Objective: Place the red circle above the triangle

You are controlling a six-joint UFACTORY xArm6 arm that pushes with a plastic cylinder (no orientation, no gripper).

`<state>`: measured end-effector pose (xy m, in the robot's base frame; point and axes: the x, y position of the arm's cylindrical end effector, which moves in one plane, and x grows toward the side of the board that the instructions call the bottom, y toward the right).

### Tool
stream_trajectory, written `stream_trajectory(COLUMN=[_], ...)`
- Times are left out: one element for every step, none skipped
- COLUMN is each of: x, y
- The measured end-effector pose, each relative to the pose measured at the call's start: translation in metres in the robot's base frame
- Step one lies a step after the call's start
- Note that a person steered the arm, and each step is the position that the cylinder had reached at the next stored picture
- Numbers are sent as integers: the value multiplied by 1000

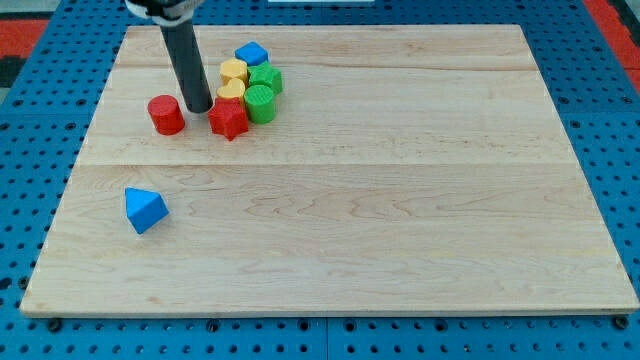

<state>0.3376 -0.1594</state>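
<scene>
Camera view gives you a pale wooden board (400,200) on blue pegboard, largest thing in sight. My tip (198,108) is a plain dark rod with no fingers to open or close; it stands between the red circle (166,115), a short smooth cylinder at its 9 o'clock, and the red star (229,119) at 3 o'clock. The blue triangle (145,209) lies well apart at the circle's 6 o'clock. Yellow and green blocks and a blue block (251,53) cluster beyond the star.
</scene>
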Motion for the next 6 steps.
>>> stream_trajectory(x=[6,58,99,134,178,180], y=[-28,-43,-34,-1,1,1])
